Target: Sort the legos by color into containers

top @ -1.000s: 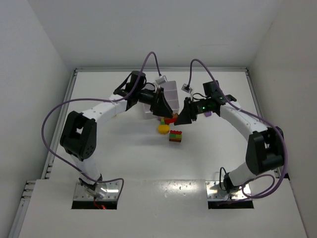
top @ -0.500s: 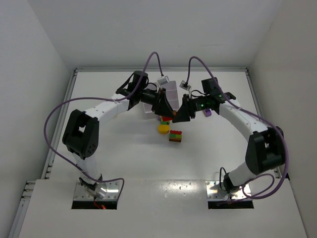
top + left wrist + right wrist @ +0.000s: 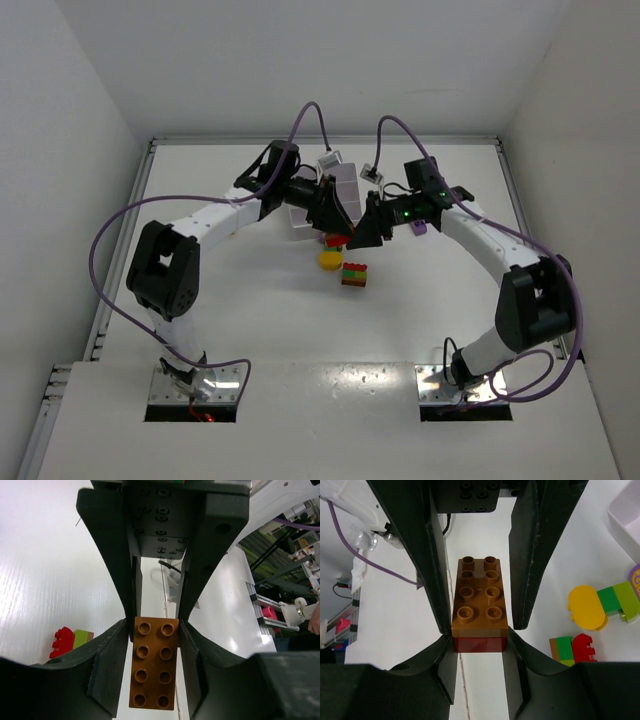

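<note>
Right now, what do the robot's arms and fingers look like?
The left arm and the right arm look alike: white tube-shaped links with chunky black joints. A purple cable loops along each one. The fingers are dark grey, flat and wide, and the block behind them has small round holes. A tiny green light glows near the right arm's wrist.

Smooth, glossy moulded plastic on the brown brick (image 3: 153, 662), with soft highlights on the studs. Same sheen on the red brick (image 3: 480, 645) and the yellow piece (image 3: 586, 607). Matt, dark grey plastic, faintly grainy, on the left gripper (image 3: 154, 630) and right gripper (image 3: 480, 635). White table (image 3: 45, 580), smooth, with a faint streaked grain and satin shine. Milky white plastic tray (image 3: 626, 515). Purple rubbery cable (image 3: 92, 262) sheathing.
</note>
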Controlling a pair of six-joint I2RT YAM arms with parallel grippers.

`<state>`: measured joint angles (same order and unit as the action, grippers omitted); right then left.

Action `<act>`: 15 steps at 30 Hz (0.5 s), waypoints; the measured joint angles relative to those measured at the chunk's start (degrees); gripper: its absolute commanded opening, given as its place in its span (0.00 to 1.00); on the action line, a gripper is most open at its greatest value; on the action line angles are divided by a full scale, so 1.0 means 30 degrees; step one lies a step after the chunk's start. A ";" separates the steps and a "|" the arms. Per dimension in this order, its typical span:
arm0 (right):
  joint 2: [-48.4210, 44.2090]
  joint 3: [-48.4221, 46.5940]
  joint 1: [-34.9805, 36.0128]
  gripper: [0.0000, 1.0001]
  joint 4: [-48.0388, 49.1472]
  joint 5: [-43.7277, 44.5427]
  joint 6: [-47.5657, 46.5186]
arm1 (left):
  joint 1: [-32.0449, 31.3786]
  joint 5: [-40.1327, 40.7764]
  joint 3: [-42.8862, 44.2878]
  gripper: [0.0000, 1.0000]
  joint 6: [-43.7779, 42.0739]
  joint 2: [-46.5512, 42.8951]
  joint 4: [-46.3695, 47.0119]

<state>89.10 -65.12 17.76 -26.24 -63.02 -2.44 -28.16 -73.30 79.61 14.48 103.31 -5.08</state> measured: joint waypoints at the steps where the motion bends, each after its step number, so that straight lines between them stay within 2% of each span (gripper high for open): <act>1: 0.0000 0.0000 0.0007 0.00 0.0000 0.0000 -0.0044 | -0.0007 0.0007 0.0087 0.51 0.0022 0.0000 0.0015; 2: 0.0000 0.0000 0.0044 0.00 0.0000 0.0007 -0.0066 | -0.0007 0.0000 0.0160 0.51 0.0073 0.0000 0.0015; 3: 0.0000 0.0000 0.0073 0.00 0.0000 0.0022 -0.0095 | -0.0015 0.0007 0.0240 0.45 0.0131 0.0000 0.0015; 8: 0.0000 0.0000 0.0182 0.00 -0.0029 0.0131 -0.0189 | -0.0015 -0.0153 0.0342 0.29 0.0233 0.0000 0.0029; 11: 0.0000 0.0000 0.0182 0.00 -0.0044 0.0131 -0.0204 | -0.0022 -0.0160 0.0342 0.18 0.0233 0.0000 0.0029; 12: 0.0000 0.0000 0.0182 0.00 -0.0066 0.0131 -0.0204 | -0.0022 -0.0175 0.0342 0.10 0.0240 0.0007 0.0029; 15: 0.0000 0.0000 0.0182 0.00 -0.0095 0.0146 -0.0211 | -0.0022 -0.0211 0.0342 0.00 0.0277 0.0029 0.0029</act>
<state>89.10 -65.12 18.31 -26.52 -62.59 -3.07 -28.23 -73.93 80.64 15.31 103.39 -4.99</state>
